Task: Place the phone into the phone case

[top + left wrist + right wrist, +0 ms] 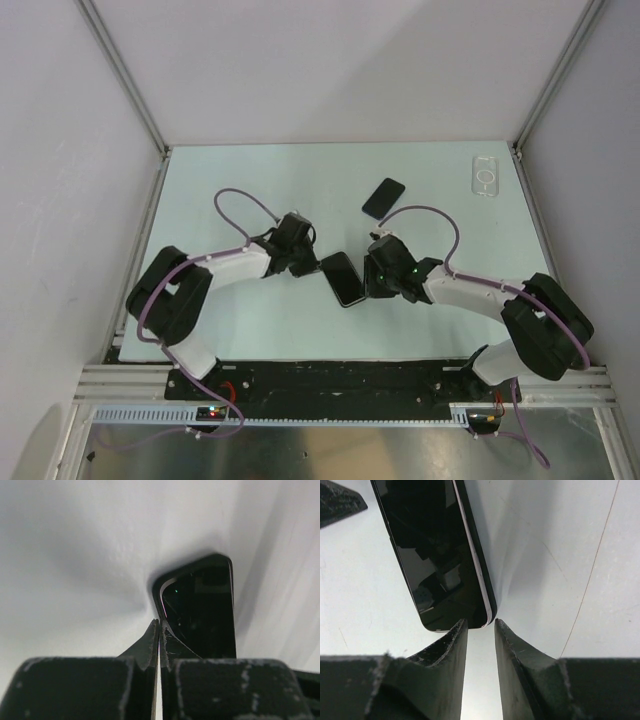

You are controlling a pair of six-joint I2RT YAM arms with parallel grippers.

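The phone (343, 279) is flanked by the left gripper (159, 622), fingers together, and the right gripper (481, 622), fingers slightly parted. The phone case (487, 176) is seen around the phone, between the grippers.

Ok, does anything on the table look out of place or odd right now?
Nothing spilled or damaged. The odd part: two black phones. The near phone lies askew between the left gripper and right gripper, a second phone beyond it, while a clear phone case sits off in the far right corner.
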